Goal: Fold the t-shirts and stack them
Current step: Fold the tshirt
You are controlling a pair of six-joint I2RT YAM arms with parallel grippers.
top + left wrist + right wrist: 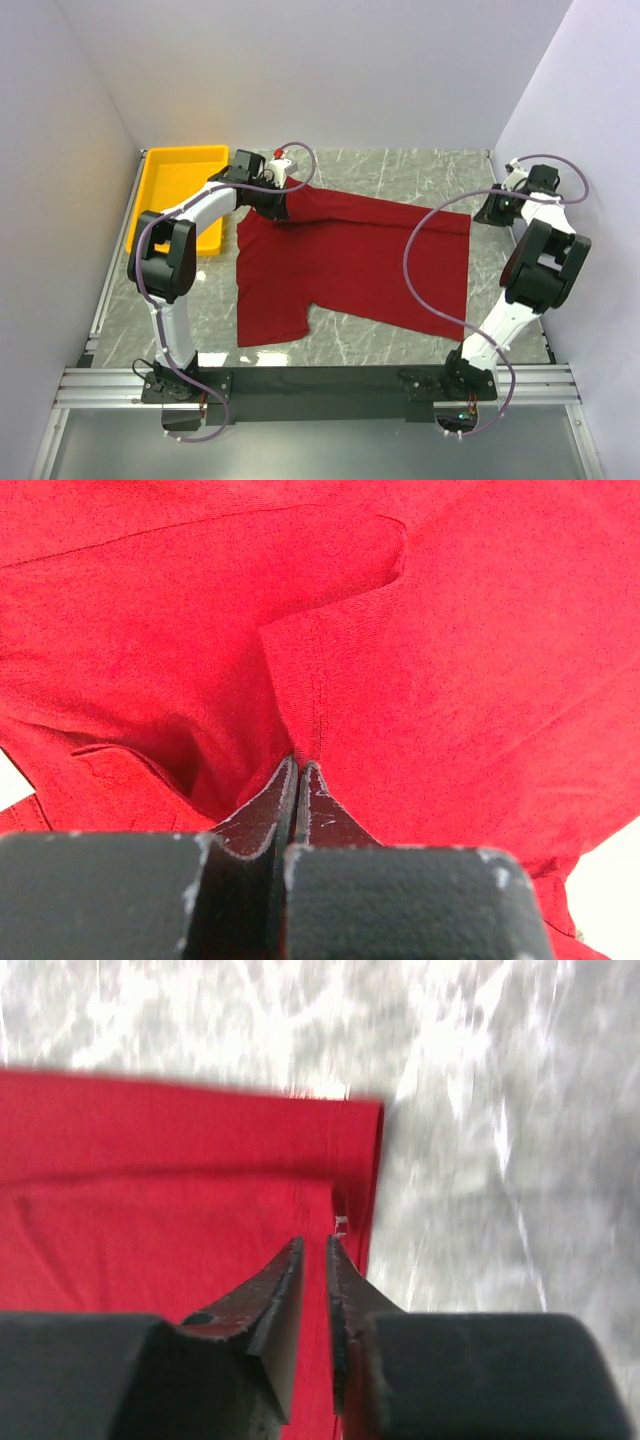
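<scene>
The dark red t-shirt (370,260) lies spread on the marble table, one sleeve pointing toward the near edge. My left gripper (284,205) is at its far left corner, shut on a pinched fold of the cloth (320,680), which rises into the fingertips (298,763). My right gripper (491,209) hovers at the shirt's right edge. Its jaws stand a narrow gap apart (313,1240) with nothing between them. Below them lie the shirt's hem (350,1190) and a small white thread. That view is blurred.
A yellow plastic tray (185,151) sits at the far left, just beyond the left arm. White walls close in on three sides. Bare marble tabletop (400,170) shows behind the shirt and to its right (500,1160).
</scene>
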